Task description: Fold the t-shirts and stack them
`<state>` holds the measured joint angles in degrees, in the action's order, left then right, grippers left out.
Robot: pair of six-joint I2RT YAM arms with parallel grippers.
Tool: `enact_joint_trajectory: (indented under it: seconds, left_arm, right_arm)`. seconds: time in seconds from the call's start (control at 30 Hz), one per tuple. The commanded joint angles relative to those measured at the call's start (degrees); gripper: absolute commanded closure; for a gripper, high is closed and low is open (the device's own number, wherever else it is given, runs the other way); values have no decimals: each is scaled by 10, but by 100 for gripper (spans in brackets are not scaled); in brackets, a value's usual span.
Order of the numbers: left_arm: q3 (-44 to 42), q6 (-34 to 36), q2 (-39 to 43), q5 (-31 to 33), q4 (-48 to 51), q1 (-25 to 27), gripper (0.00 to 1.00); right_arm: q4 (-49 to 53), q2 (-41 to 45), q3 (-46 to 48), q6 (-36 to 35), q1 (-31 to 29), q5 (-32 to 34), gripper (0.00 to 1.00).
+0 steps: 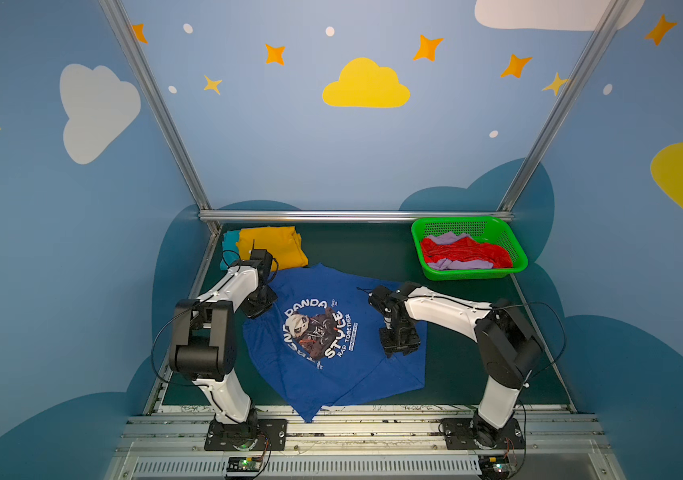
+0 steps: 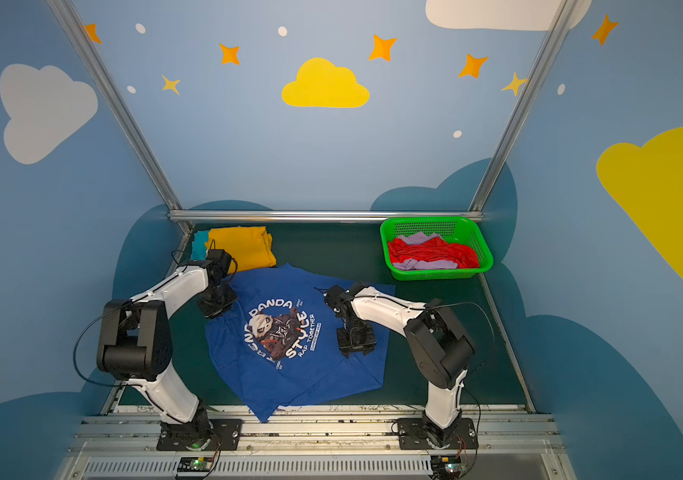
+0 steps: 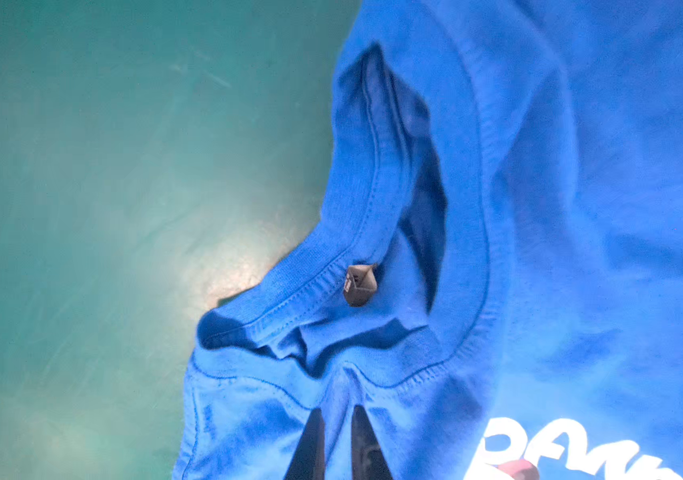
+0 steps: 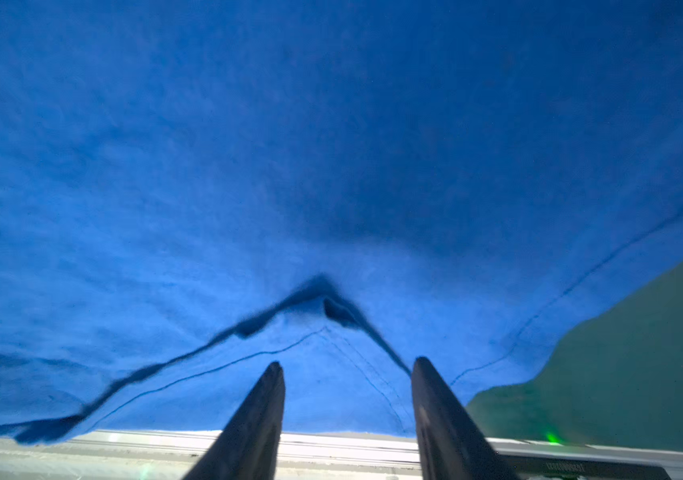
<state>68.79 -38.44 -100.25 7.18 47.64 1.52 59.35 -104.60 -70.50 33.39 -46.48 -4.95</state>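
you've got a bright green plastic mesh basket sitting at the far right corner of the dark green bench, close against the silver aluminium rail along the back edge. behind it, your blue wall carries a yellow painted cloud among orange stars. along the near edge runs a slotted metal strip, with a small circuit board showing a green light.
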Motion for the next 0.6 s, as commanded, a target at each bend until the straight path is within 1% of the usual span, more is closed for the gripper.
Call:
enact_joint_trajectory:
  seconds: [0.0, 0.07, 0.13, 0.2, 0.3, 0.4, 0.43, 0.47, 0.57]
  left_arm:
    - [-8, -8, 5, 11, 13, 0, 85]
    - [-9, -8, 1, 11, 14, 0, 84]
    - [-9, -7, -2, 13, 15, 1, 85]
    - [-9, -6, -5, 14, 16, 1, 85]
    - [-9, -5, -10, 13, 16, 1, 85]
    - [-7, -3, -15, 15, 17, 0, 84]
    - [-7, -3, -15, 15, 17, 0, 85]
    - [-7, -3, -16, 15, 16, -1, 85]
    - [-6, -4, -19, 12, 14, -1, 84]
  right_arm:
    - [-3, -18, -4, -7, 1, -15, 48]
    - [-12, -30, -2, -8, 2, -20, 49]
    - [-19, -40, 0, -9, 2, -25, 55]
    - [-27, -45, 3, -10, 4, -34, 63]
    - [-36, -51, 3, -12, 11, -38, 81]
    - [-45, -56, -1, -18, 25, -50, 92]
    - [-46, -58, -3, -21, 30, -54, 97]
    - [-46, -59, -5, -23, 35, -54, 100]
    - [-46, -69, -20, -35, 61, -39, 100]
